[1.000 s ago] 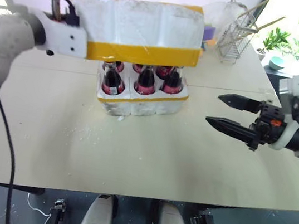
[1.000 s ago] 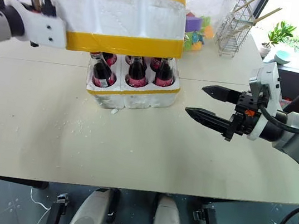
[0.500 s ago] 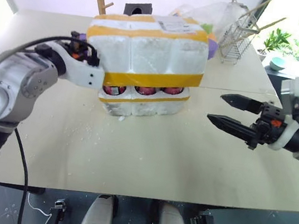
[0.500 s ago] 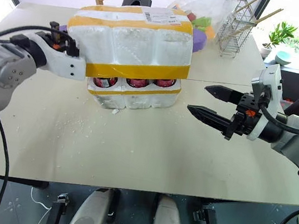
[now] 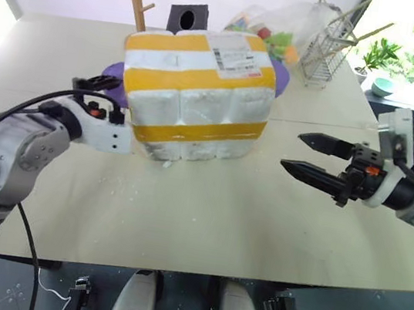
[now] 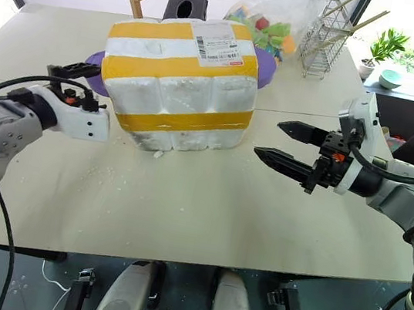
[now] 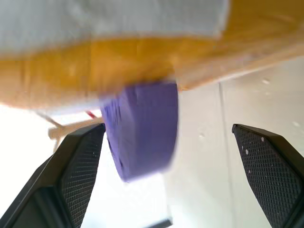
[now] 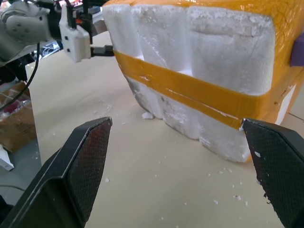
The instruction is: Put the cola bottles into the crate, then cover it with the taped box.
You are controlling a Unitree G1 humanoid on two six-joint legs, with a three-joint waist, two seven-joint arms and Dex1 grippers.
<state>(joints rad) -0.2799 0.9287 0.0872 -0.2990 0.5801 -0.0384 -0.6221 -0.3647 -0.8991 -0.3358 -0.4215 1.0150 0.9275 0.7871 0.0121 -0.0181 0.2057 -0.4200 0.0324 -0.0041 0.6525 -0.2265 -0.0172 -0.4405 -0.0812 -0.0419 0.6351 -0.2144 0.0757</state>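
Since the tall white styrofoam box with yellow tape bands (image 5: 194, 95) looks light and crumbly, its flat sides are best gripped; left gripper (image 6: 77, 83) and right gripper (image 5: 304, 155) are spread, empty.

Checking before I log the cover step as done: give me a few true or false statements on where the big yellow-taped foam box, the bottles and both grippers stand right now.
1. The large white styrofoam box with yellow tape bands sits down over the low foam crate. True.
2. The left gripper clamps the box. False: its fingers are open beside it.
3. Cola bottles stand loose on the table. False: none are on it.
4. The right gripper is open, apart from the box. True.
5. The shipping label faces up. True.
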